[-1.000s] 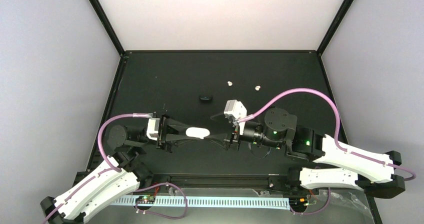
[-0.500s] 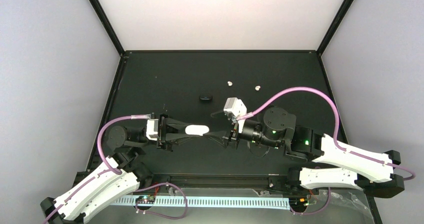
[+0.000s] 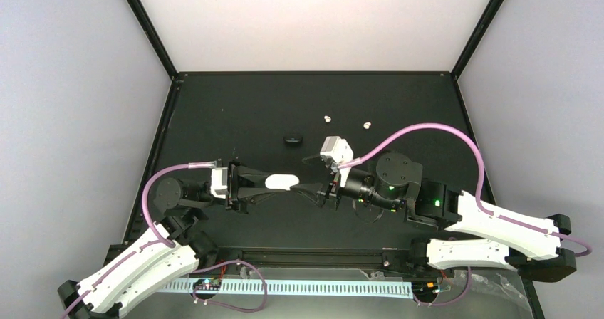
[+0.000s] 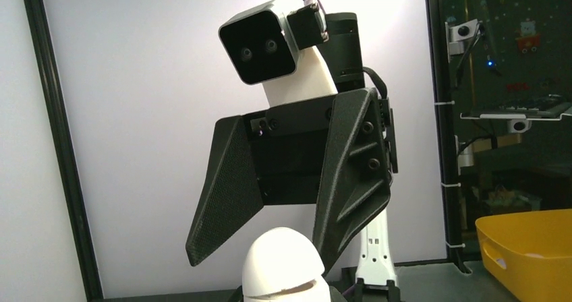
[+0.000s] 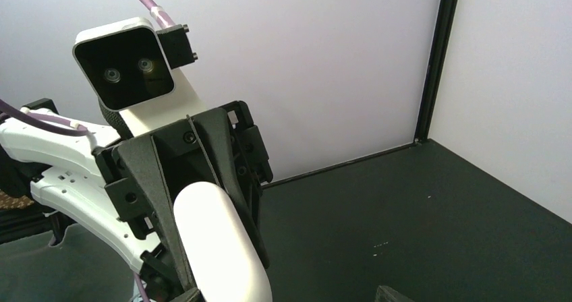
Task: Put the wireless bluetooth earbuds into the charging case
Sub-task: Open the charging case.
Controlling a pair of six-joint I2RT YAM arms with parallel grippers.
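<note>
My left gripper (image 3: 279,183) is shut on the white charging case (image 3: 281,181) and holds it off the black table, its rounded end toward the right arm. The case (image 4: 283,261) shows a thin seam near its top; in the right wrist view the case (image 5: 217,248) sits between the left fingers (image 5: 152,180). My right gripper (image 3: 308,177) is open and faces the case, with one fingertip against the case's lid at the seam and the other finger clear of it. Two white earbuds (image 3: 327,118) (image 3: 367,125) lie far back on the table.
A small black oval item (image 3: 292,139) lies on the table (image 3: 214,112) behind the grippers; I cannot tell what it is. Black frame posts and pale walls enclose the table. A yellow bin (image 4: 526,248) stands outside the cell.
Both grippers have shifted slightly toward the far side of the table, the case moving with the left one. Neither opening has changed.
</note>
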